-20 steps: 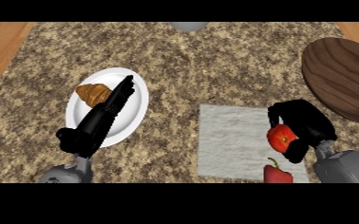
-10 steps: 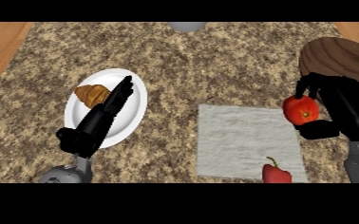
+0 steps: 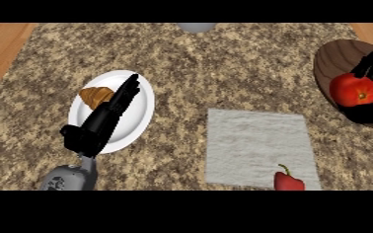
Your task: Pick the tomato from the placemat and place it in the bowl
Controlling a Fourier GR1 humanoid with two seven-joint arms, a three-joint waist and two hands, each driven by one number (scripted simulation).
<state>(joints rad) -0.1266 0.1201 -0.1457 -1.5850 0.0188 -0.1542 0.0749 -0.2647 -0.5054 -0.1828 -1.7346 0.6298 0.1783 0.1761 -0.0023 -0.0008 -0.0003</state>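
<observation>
The red tomato (image 3: 350, 90) hangs over the dark brown wooden bowl (image 3: 333, 62) at the right edge of the head view. My right hand (image 3: 362, 70) is curled round it; only black fingers above and below the tomato show, the rest being cut off by the edge. The grey placemat (image 3: 255, 145) lies at lower right of centre. My left hand (image 3: 108, 116) lies open with straight fingers over a white plate, far from the tomato.
The white plate (image 3: 142, 108) holds a croissant (image 3: 94, 96) beside my left hand. A red pepper (image 3: 288, 180) sits on the placemat's near edge. A grey round object (image 3: 197, 27) shows at the counter's far edge. Wooden strips border the speckled counter.
My right hand has carried the tomato up and to the right, from above the placemat's right side to over the bowl. The left hand has not moved.
</observation>
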